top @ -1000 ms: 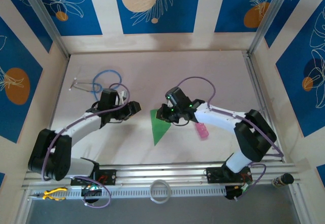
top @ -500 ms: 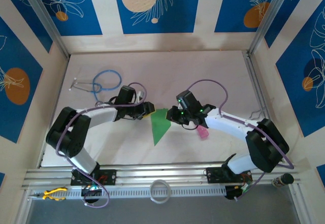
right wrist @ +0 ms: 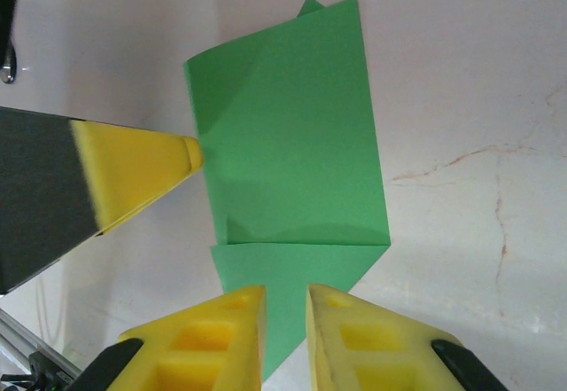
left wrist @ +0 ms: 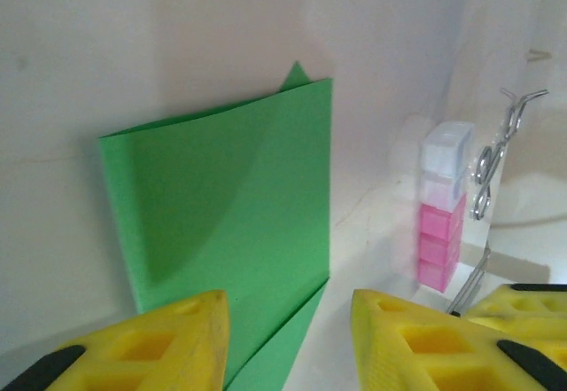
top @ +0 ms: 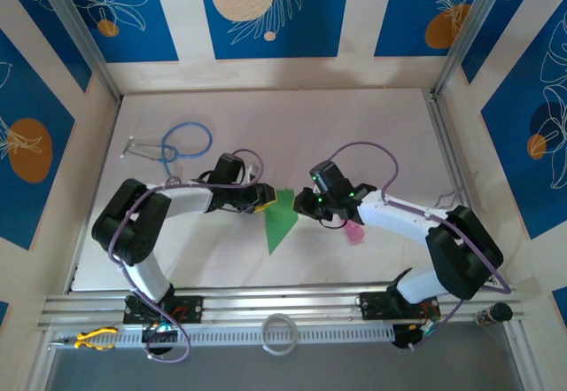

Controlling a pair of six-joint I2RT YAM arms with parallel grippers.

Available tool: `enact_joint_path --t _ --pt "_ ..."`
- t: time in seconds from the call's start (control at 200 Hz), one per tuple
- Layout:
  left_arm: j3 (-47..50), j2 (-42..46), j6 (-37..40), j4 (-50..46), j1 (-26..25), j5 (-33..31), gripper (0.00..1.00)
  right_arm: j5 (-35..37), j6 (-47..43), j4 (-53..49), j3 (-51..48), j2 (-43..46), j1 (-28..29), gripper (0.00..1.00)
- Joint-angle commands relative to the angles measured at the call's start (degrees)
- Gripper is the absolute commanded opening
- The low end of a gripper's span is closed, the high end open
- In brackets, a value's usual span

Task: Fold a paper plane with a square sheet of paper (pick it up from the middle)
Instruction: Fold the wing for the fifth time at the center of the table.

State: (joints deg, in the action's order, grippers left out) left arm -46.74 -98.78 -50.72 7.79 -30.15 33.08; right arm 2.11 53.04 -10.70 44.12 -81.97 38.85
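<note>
The square sheet of paper [top: 280,222] lies flat on the table, folded into a bright-green shape with its point toward the arms. My left gripper [top: 264,199] is at its upper left edge. In the left wrist view the left gripper [left wrist: 288,342] is open, and the paper [left wrist: 230,214] has one folded edge running between the fingers. In the right wrist view one left fingertip [right wrist: 142,174] touches the paper's [right wrist: 292,143] edge. My right gripper [top: 306,207] hovers at the paper's right side. Its jaws [right wrist: 286,338] stand a narrow gap apart over the folded flap, with flat green paper showing between them.
A small pink and clear pill box stands just right of the right gripper and also appears as the box [left wrist: 441,214] beyond the paper. A blue-tubed stethoscope [top: 182,143] lies at the back left. A white ring [top: 280,333] and yellow pliers [top: 89,340] sit by the front rail.
The left arm has swung right until its gripper reached the paper's edge, its jaws narrowing. The right gripper has shifted slightly right. The paper has stayed in place.
</note>
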Motion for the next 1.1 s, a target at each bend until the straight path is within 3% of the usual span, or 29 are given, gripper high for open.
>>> enact_joint_path --t 0.0,0.28,0.48,0.66,1.096 --pt "-2.4 -1.1 -0.1 1.6 -0.6 1.7 0.41 -1.9 0.2 0.7 -0.4 -1.7 -0.4 0.19" --pt "-3.1 -5.1 0.2 2.1 -0.6 1.6 0.37 -4.2 1.1 2.9 -0.8 -4.0 -0.8 0.18" --pt "-1.5 -7.2 -0.6 3.7 -0.7 1.0 0.27 -4.9 1.0 0.7 0.3 -6.1 -1.5 0.16" --pt "0.6 -7.3 1.3 1.6 -0.6 -0.3 0.21 -9.7 0.0 0.5 1.5 -9.6 -3.6 0.15" --pt "1.4 -6.8 3.2 -0.1 -0.5 -0.9 0.18 -10.0 -1.1 -2.3 3.9 -12.9 -4.7 0.23"
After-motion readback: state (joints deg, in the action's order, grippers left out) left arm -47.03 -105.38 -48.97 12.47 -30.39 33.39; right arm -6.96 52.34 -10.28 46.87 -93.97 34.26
